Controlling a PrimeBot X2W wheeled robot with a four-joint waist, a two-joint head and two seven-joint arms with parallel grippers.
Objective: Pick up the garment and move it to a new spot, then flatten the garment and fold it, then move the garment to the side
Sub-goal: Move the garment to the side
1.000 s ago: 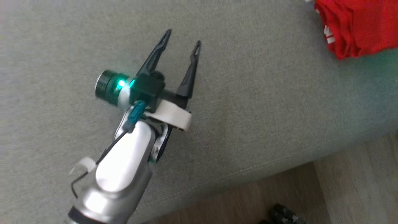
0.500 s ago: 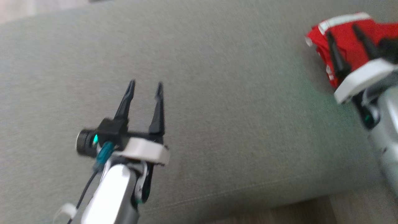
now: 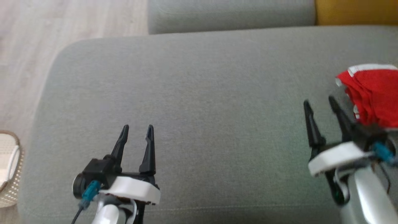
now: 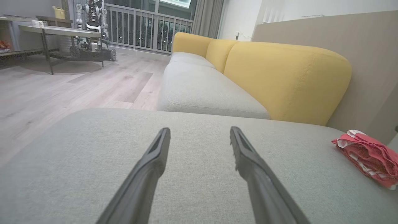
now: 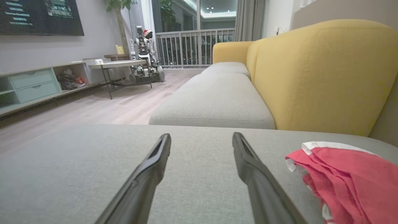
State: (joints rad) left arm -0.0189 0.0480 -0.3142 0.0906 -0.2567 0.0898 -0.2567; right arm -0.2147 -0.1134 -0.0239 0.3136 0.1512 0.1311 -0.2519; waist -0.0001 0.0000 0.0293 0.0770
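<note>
The garment [image 3: 373,93] is red with white trim and lies folded in layers at the right edge of the grey sofa cushion [image 3: 199,93]. In the left wrist view the garment [image 4: 370,157] sits far right; in the right wrist view the garment [image 5: 348,177] lies just right of the fingers. My right gripper [image 3: 320,107] is open and empty, hovering just left of the garment without touching it. My left gripper [image 3: 137,129] is open and empty over bare cushion near the front edge, far from the garment. Both pairs of fingers point toward the cushion's far edge.
A second grey seat cushion [image 3: 230,14] and a yellow backrest [image 3: 357,11] lie beyond. Wooden floor [image 3: 31,46] runs along the left. A woven basket [image 3: 9,171] stands at the left edge. A low table [image 5: 118,65] and another robot [image 5: 144,56] stand farther off.
The head camera has swung, shifting the whole picture; the right gripper and the cushion's left end have come into view. Both grippers stay open, and the garment lies as before.
</note>
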